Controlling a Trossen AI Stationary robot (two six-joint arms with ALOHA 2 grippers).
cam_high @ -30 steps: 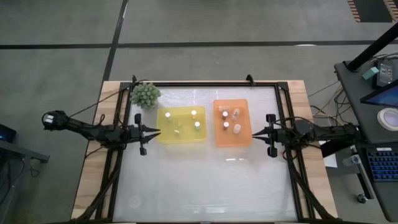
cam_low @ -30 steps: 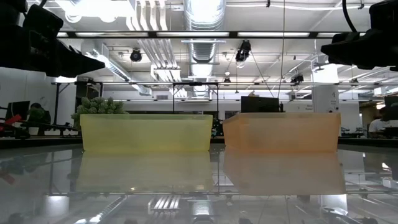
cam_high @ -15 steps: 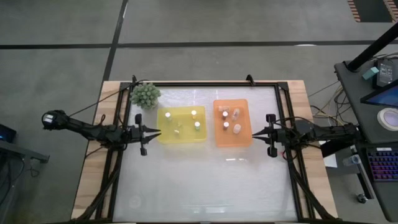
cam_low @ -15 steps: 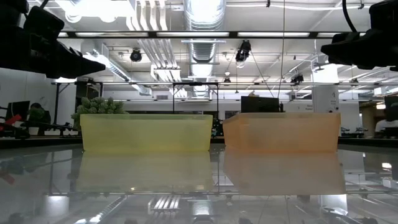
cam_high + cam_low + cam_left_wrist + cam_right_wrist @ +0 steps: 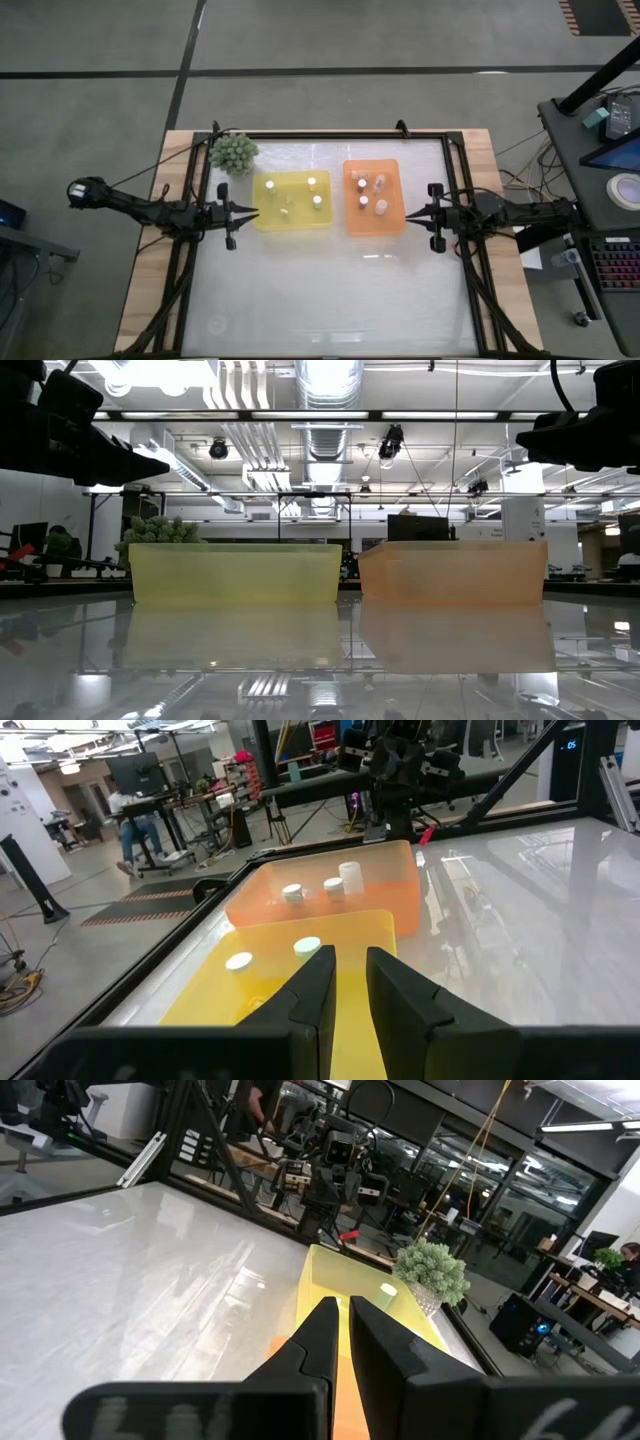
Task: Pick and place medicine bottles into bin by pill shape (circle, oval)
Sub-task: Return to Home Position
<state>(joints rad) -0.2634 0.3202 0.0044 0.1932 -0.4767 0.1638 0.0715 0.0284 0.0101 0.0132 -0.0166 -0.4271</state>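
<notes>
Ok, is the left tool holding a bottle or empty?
Empty. In the left wrist view the left tool has its fingers close together, only the yellow bin showing through the narrow gap, no bottle.

Bright, even overhead light from long ceiling tube lamps (image 5: 200,415). The glossy white tabletop (image 5: 330,290) carries streaked glare and mirror reflections around the left gripper (image 5: 252,212) and the right gripper (image 5: 408,214). The low view is backlit, leaving the arms as black silhouettes, and in the wrist views the near dark fingers (image 5: 315,990) are soft and the room beyond is mildly blurred.
</notes>
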